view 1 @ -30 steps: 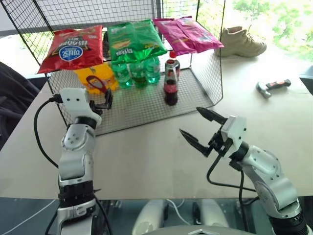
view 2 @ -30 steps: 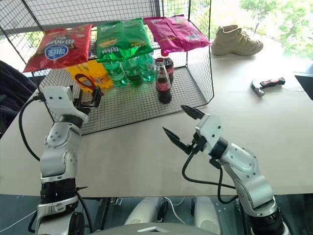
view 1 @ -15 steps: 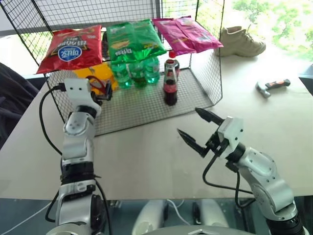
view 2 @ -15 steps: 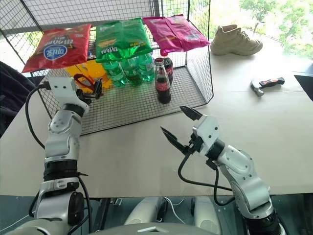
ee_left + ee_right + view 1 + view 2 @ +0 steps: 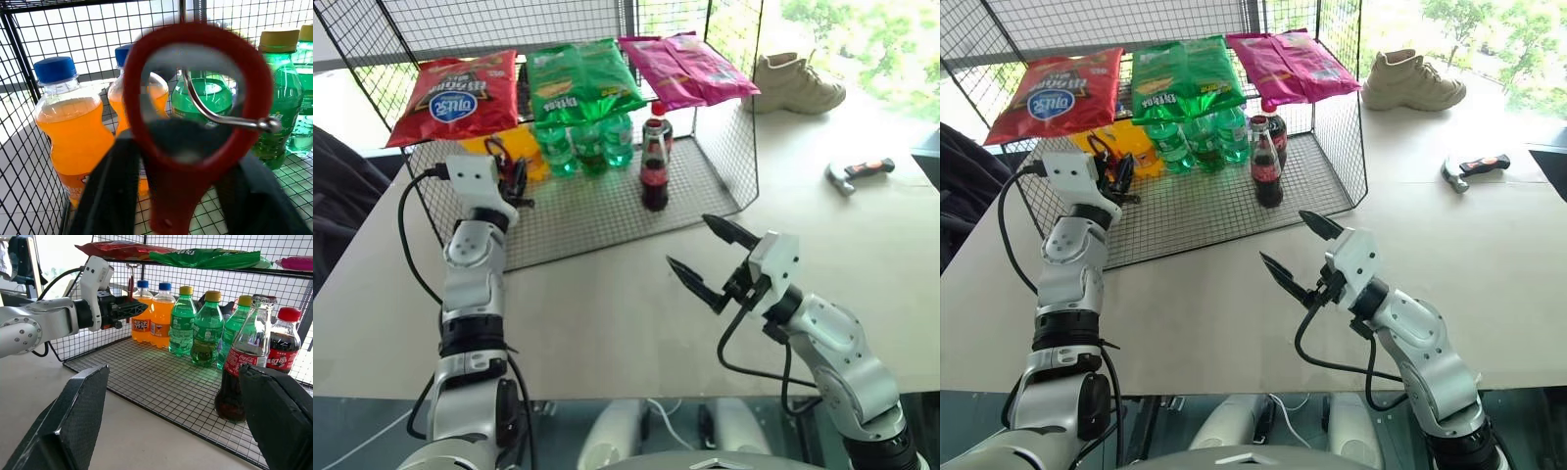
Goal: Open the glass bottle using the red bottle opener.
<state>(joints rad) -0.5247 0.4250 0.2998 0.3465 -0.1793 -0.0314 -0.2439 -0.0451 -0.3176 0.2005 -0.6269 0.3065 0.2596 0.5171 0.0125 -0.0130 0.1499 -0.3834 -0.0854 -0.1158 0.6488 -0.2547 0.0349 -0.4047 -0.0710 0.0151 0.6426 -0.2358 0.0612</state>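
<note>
Red bottle opener [image 5: 195, 147] between left end effector [image 5: 188, 196] fingers, on hook.

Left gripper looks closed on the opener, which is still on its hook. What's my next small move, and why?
Probably lift the left gripper slightly to slip the opener off the hook. In the left wrist view the fingers flank its handle, while the hook still passes through its ring. The glass bottle stands apart, and the right gripper waits open, short of the rack.
</note>
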